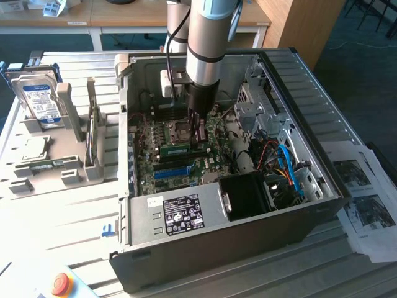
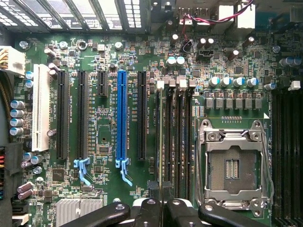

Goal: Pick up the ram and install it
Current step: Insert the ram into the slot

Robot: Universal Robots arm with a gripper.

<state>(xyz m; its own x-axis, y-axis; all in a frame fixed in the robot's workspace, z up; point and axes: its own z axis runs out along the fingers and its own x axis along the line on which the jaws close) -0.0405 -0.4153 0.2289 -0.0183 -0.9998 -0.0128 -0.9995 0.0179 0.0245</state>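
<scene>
1. Hard drive [image 1: 38, 99]: silver with a blue-white label, standing in a grey tray [image 1: 69, 139] at nine o'clock of the computer case, in the exterior view.
2. Computer case [image 1: 248, 242]: dark, side panel off, lying open. A green main board [image 1: 146, 146] covers its floor.
3. Ram [image 1: 183, 149]: a long, narrow green stick with a pale label strip along its face. It stands on its long edge over the black memory slots near the board's middle, with the blue slot [image 1: 170, 172] at its six o'clock. In the wrist view it shows edge-on as a thin line [image 2: 161, 142] between the blue slot [image 2: 121, 118] and the silver processor socket [image 2: 232, 168]. Whether it is pressed home in a slot cannot be told.
4. Claw [image 1: 200, 141]: drawn narrow, pinching the ram, with one black finger [image 2: 152, 191] against each face. It grips toward the stick's three o'clock end in the exterior view.
5. Printed papers [image 1: 366, 198]: lying at four o'clock of the case.
</scene>
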